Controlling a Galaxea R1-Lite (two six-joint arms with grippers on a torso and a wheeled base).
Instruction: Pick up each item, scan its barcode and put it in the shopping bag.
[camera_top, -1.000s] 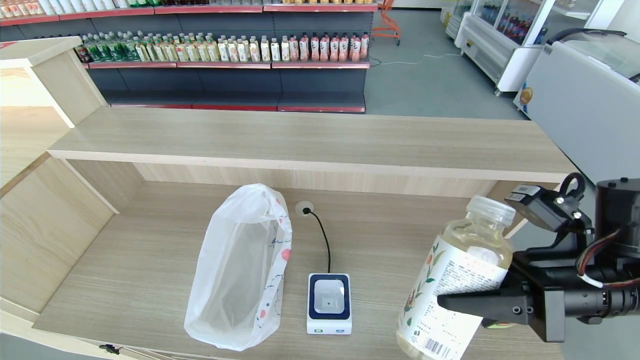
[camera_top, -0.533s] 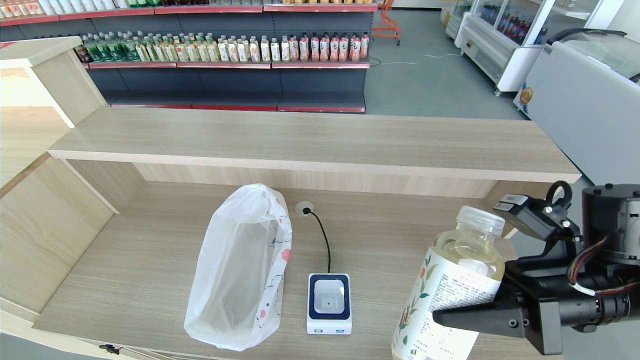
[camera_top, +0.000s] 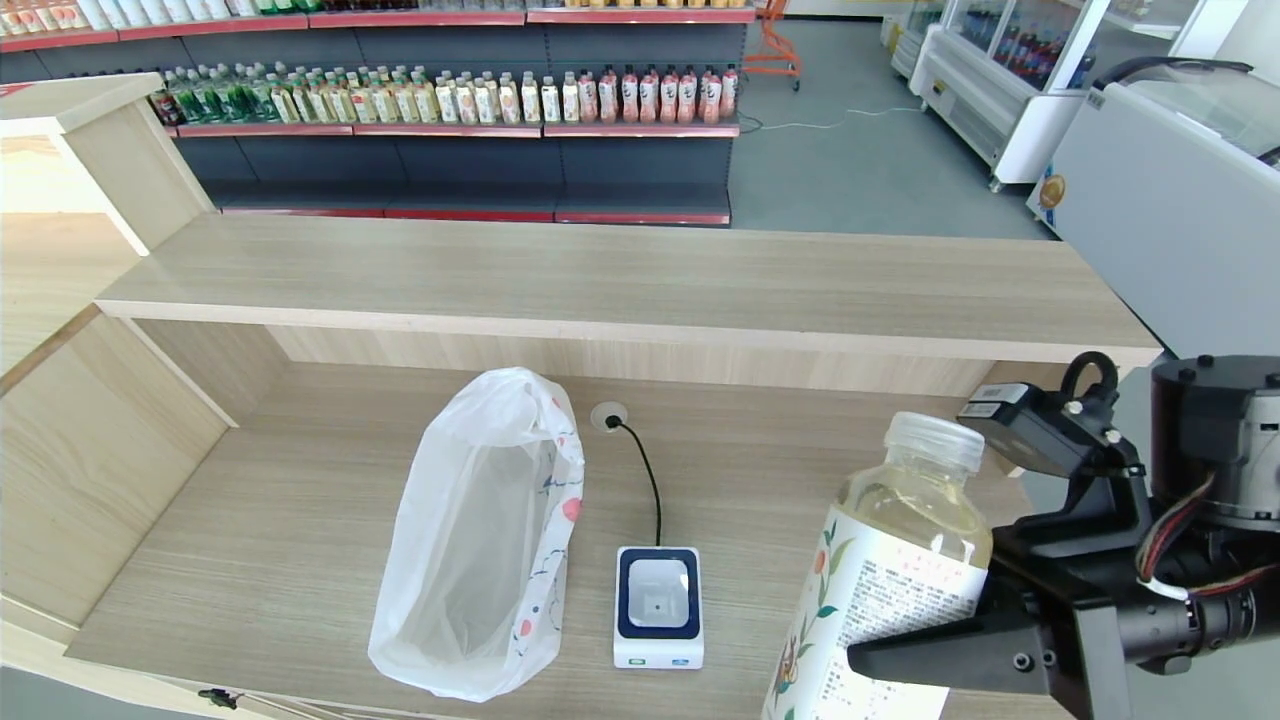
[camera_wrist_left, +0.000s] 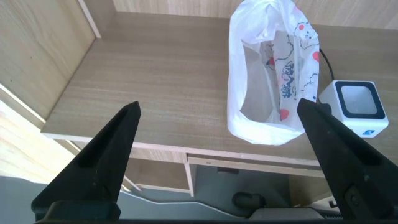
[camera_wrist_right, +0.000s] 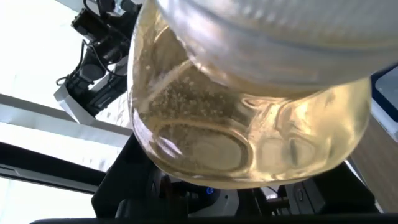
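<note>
My right gripper (camera_top: 925, 640) is shut on a clear bottle (camera_top: 885, 580) of pale yellow drink with a white cap and a flowered label, held tilted at the counter's front right. From the right wrist view, the bottle (camera_wrist_right: 249, 112) shows close up. The white barcode scanner (camera_top: 657, 606) sits on the counter to the bottle's left, window up, also seen as the scanner (camera_wrist_left: 357, 107) in the left wrist view. A white shopping bag (camera_top: 480, 530) stands open left of the scanner. My left gripper (camera_wrist_left: 217, 155) hangs open off the counter's front edge, facing the shopping bag (camera_wrist_left: 273, 74).
The scanner's black cable (camera_top: 640, 470) runs to a grommet hole (camera_top: 608, 415) at the back. A raised wooden ledge (camera_top: 620, 285) closes the counter (camera_top: 250, 540) behind, and a side wall (camera_top: 80, 440) stands at the left. Shelves of bottles (camera_top: 450, 100) and freezers (camera_top: 1160, 190) lie beyond.
The right arm has carried the bottle a little down and to the left, toward the scanner; its base with the barcode has dropped below the picture's edge. Bag and scanner stay put.
</note>
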